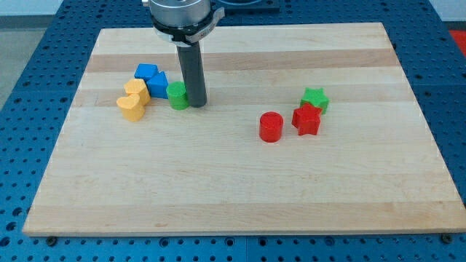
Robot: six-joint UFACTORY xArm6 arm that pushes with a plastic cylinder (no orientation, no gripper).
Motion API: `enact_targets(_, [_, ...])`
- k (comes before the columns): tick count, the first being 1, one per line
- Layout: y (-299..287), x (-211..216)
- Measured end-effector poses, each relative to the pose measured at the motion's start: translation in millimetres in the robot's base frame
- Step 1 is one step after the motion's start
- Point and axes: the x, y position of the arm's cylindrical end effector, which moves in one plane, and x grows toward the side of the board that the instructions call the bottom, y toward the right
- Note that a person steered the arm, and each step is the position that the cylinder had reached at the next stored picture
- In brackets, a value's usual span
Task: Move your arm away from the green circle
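my tip (197,104) is sitting right against the green circle (177,96), on its right; no fingers, just a rod. dragging left risks knocking it into the blue block (157,84).

One camera only, raised at the near edge, looking down and across the whole wooden board (240,189) toward its far side; blue perforated bench (22,109) frames it, arm mount (182,14) cropped up top
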Motion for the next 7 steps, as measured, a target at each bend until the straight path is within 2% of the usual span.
enact_targets(7, [10.7, 15.7])
